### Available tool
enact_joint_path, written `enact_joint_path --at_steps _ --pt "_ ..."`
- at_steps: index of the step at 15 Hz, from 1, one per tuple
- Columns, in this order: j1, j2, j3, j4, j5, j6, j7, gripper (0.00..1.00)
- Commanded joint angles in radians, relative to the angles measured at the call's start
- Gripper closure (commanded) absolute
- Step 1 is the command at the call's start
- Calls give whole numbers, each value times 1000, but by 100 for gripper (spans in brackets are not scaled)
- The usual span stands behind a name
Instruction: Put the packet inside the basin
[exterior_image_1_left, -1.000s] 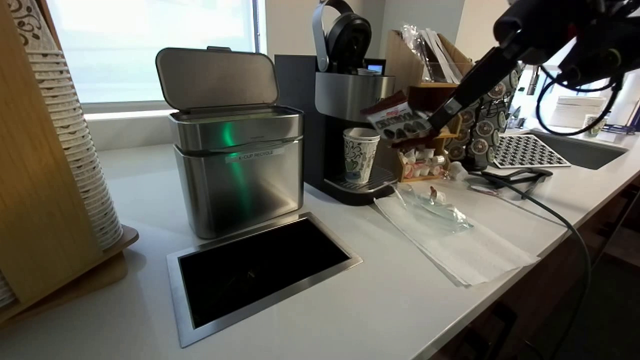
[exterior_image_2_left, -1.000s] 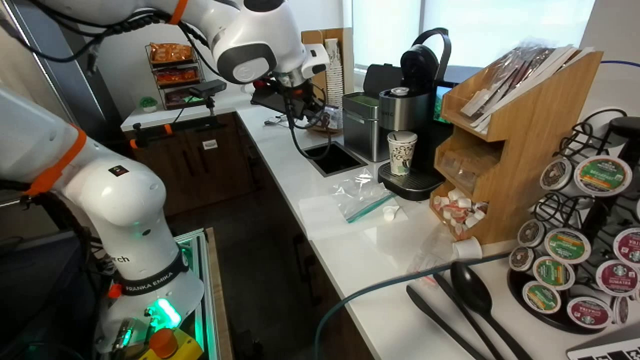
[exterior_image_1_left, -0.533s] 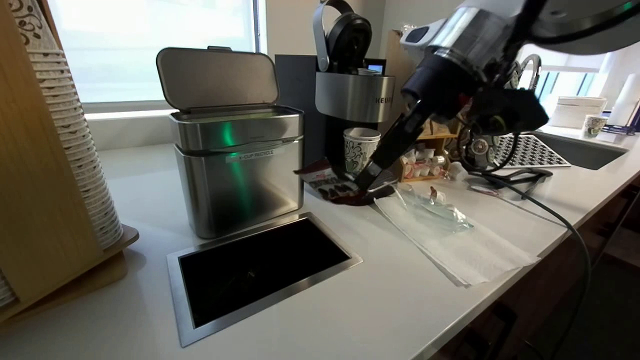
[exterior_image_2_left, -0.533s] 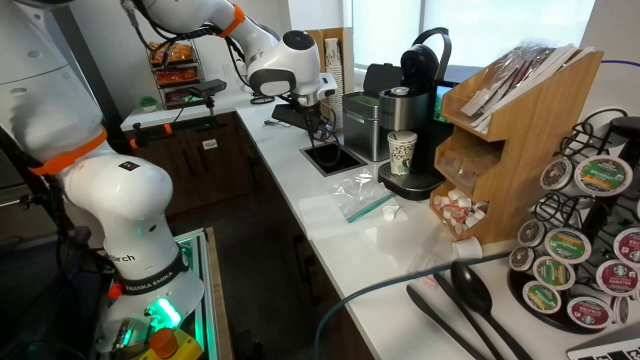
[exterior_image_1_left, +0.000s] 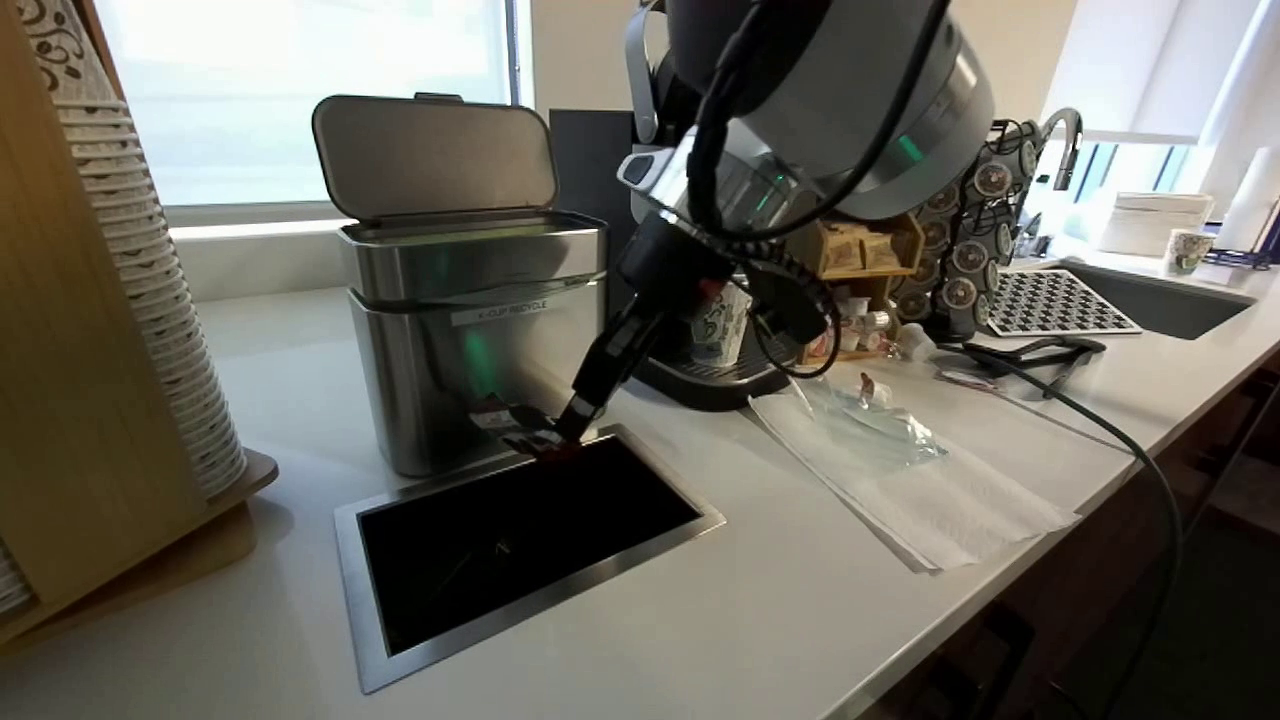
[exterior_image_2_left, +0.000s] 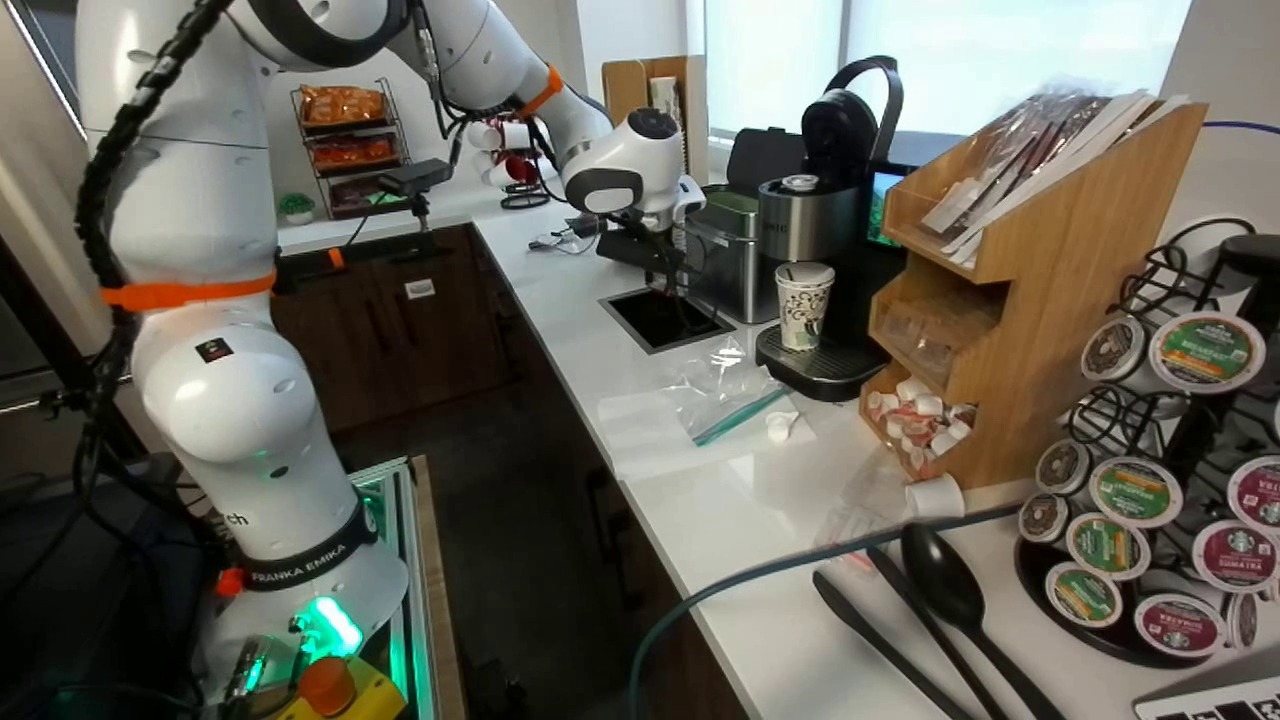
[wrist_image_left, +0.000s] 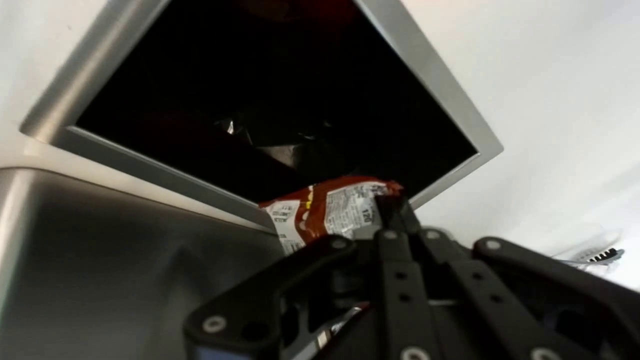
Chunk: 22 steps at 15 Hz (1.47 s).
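The packet (exterior_image_1_left: 508, 418) is a small flat sachet, dark red-brown with white printed panels. My gripper (exterior_image_1_left: 568, 436) is shut on one end of it. In the wrist view the packet (wrist_image_left: 312, 212) sticks out to the left of the fingertips (wrist_image_left: 400, 212). The basin (exterior_image_1_left: 550, 595) is a dark rectangular recess with a steel rim. The packet hangs tilted over its back edge, close to the steel bin; whether it touches either I cannot tell. The basin rim also shows in the wrist view (wrist_image_left: 433, 75) and in an exterior view (exterior_image_2_left: 625, 325), where the packet is not distinguishable.
The steel bin (exterior_image_1_left: 490, 370), lid open, stands directly behind the basin. The coffee machine (exterior_image_2_left: 815, 230) with a paper cup (exterior_image_2_left: 803, 310) stands beside it. A clear plastic bag (exterior_image_2_left: 722, 390) lies on paper towel (exterior_image_1_left: 960, 510). Stacked cups (exterior_image_1_left: 150, 290) stand at the far left.
My gripper has moved left and down, from in front of the coffee machine to the basin's back edge, with the packet still held. The bin, basin and other items have not moved.
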Motion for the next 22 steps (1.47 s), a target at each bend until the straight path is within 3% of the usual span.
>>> enact_joint_path --at_steps 1,2,5,9,10,11,12,13,14,16,19,21,22 --pt "-91 125 111 134 -90 -19 45 100" --pt "-109 143 134 152 -110 -23 55 94" --pt "-147 149 186 145 -171 -16 83 99" --pt "-188 138 232 126 -207 -16 112 100" --pt "-189 120 233 110 -223 -25 139 74" --pt "-194 104 238 93 -233 -23 160 75" --pt "-197 89 239 73 -244 -17 184 93" --pt "-205 83 246 66 -246 -26 200 93" --pt "-211 75 252 59 -247 -28 215 62" --pt "-222 60 267 47 -244 -29 234 65" --pt "-226 -34 262 -11 -274 -67 287 44" --pt "-179 -163 187 -112 -392 -92 442 29" --pt "-199 -207 192 -142 -440 -104 501 20"
